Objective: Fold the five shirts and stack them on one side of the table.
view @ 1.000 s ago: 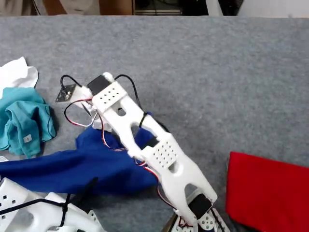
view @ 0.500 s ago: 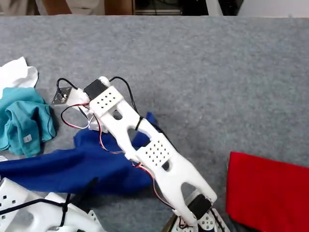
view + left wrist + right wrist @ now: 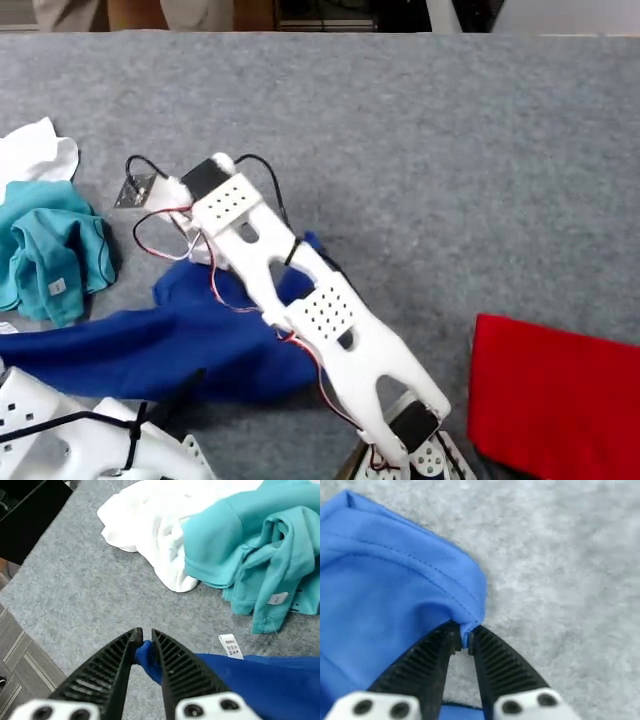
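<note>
A blue shirt point(image 3: 150, 340) lies spread out at the front left of the grey table. My right gripper point(image 3: 465, 639) is shut on a folded edge of the blue shirt point(image 3: 385, 580), just above the tabletop. The right arm point(image 3: 300, 290) stretches diagonally over the cloth. My left gripper point(image 3: 143, 639) is shut on a corner of the blue shirt point(image 3: 260, 685), near its white label point(image 3: 229, 645). A crumpled teal shirt point(image 3: 50, 250) and a white shirt point(image 3: 35, 150) lie at the left edge. The red shirt point(image 3: 560, 400) sits folded at the front right.
The left arm's white base point(image 3: 60, 440) fills the front left corner. Past the left gripper the table's edge point(image 3: 30, 615) drops to the floor. Bare grey table surface point(image 3: 450, 150) stretches across the back and right.
The right arm's wrist swung a little to the left and came back, and its gripper closed on the blue shirt. The left gripper keeps its hold.
</note>
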You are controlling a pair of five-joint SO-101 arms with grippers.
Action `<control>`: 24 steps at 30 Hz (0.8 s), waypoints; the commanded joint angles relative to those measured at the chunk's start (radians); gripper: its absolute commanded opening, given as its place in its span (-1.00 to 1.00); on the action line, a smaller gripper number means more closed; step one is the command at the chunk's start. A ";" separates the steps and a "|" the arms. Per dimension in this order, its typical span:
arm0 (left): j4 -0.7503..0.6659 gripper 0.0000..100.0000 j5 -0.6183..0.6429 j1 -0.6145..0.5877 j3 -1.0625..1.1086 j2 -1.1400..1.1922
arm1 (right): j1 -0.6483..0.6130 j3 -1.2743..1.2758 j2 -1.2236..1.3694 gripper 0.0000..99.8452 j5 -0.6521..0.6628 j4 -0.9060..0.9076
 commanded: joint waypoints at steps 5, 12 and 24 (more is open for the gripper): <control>-0.026 -0.96 0.002 0.089 -0.003 -0.013 | 0.070 -0.124 -0.200 -0.99 -0.009 0.032; -0.152 -0.96 0.132 0.221 -0.163 -0.013 | 0.173 -0.124 -0.555 -0.99 -0.009 0.031; -0.520 -0.96 0.652 0.443 -0.175 -0.013 | 0.484 -0.010 -1.161 -0.99 0.097 0.028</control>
